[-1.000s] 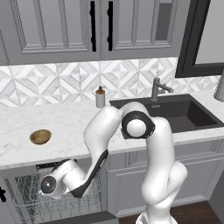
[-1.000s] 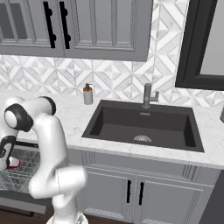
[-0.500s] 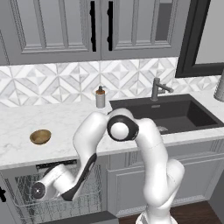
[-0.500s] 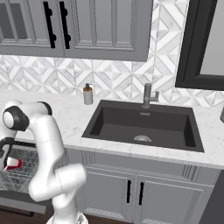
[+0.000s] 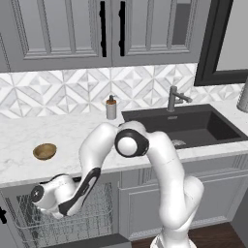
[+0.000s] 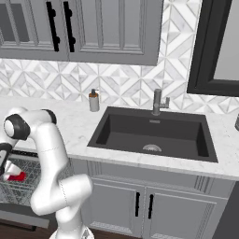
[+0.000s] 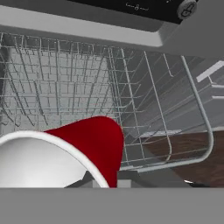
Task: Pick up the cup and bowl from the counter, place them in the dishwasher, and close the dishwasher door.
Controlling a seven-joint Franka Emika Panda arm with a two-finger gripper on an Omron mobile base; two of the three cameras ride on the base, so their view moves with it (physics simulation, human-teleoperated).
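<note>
No brand, label or readable writing shows anywhere; the dark control strip point(image 7: 144, 8) at the top of the hand view carries only tiny pale marks too small to make out, with a round knob at its right end. The gripper point(image 6: 4, 172) is clenched on the cup point(image 7: 94, 144), which is red outside with a white rim and white inside; in the hand view the cup lies tilted at the lower left, close to the camera, and in the right base view its red side shows at the left edge just above the wire rack point(image 6: 21, 189). The grey wire rack point(image 5: 92, 218) of the dishwasher point(image 7: 131, 87) stands pulled out under the counter point(image 5: 72, 140), and the hand point(image 5: 48, 193) hangs low over it, with the white arm bending down from the counter edge in front of the rack. The bowl point(image 5: 44, 151) sits on the counter at the left, well apart from the arm and the cup. A grey soap bottle point(image 5: 111, 107) with a brown pump stands by the patterned wall tiles, near the left corner of the dark sink point(image 5: 186, 126), and a grey tap point(image 6: 158, 101) rises behind the sink. Grey cupboard doors with black handles point(image 5: 102, 28) hang above, and more cupboard doors point(image 6: 144, 205) sit below the sink.
</note>
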